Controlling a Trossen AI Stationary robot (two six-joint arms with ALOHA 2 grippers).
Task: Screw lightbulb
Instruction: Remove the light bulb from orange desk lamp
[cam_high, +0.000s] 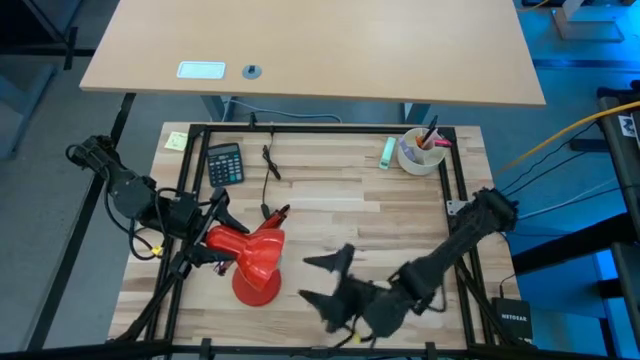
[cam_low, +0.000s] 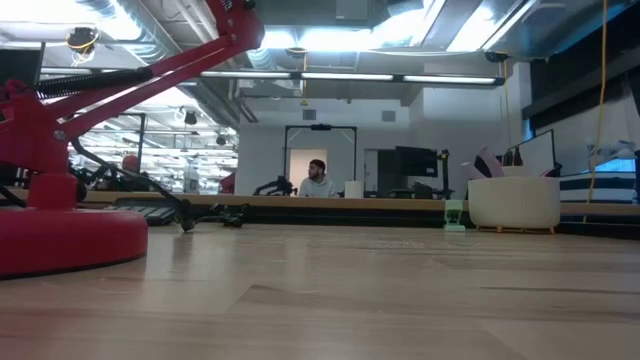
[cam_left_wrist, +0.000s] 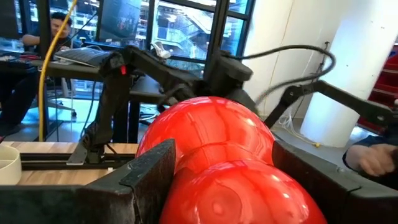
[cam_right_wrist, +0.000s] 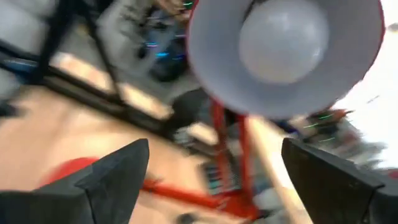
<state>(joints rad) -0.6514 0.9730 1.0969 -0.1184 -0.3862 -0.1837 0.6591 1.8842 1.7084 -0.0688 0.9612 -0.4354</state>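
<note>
The left gripper (cam_high: 205, 232) held the red lamp (cam_high: 258, 256), its fingers (cam_left_wrist: 146, 177) clamped around the shade on the side away from the opening. Inside that shade sat the lightbulb (cam_right_wrist: 283, 38), apparently already in its socket. On the lamp's other side, just clear of the opening, the right gripper (cam_high: 318, 280) hung above the surface (cam_high: 330, 200) with fingers spread wide and empty; judging by this, a good finish meant backing straight out, keeping the shade steady so nothing knocked the bulb.
</note>
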